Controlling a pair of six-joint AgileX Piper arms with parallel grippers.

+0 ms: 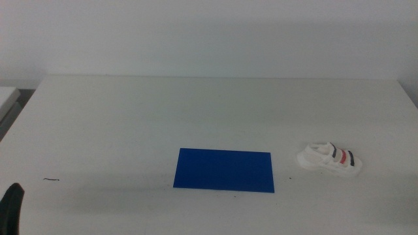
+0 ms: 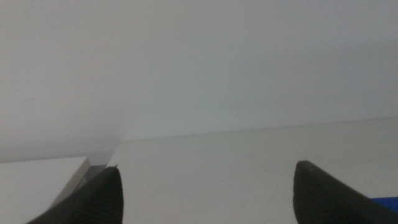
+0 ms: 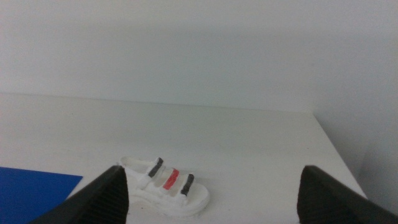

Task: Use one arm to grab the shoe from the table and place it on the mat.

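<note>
The white shoe [image 1: 330,158] with one red strap between two dark ones lies on the white table [image 1: 215,111], just right of the blue mat [image 1: 224,170] and apart from it. The right wrist view shows the shoe [image 3: 165,185] ahead of my right gripper [image 3: 211,193], whose jaws stand wide apart and empty; a corner of the mat [image 3: 34,186] shows there too. My left gripper [image 2: 205,193] is open and empty over bare table; one dark tip of it shows at the middle view's bottom left [image 1: 12,207]. The right arm is out of the middle view.
A small dark mark [image 1: 51,179] lies on the table near the left front. A second white surface [image 1: 8,98] stands beyond the table's left edge. A white wall rises behind the table's far edge.
</note>
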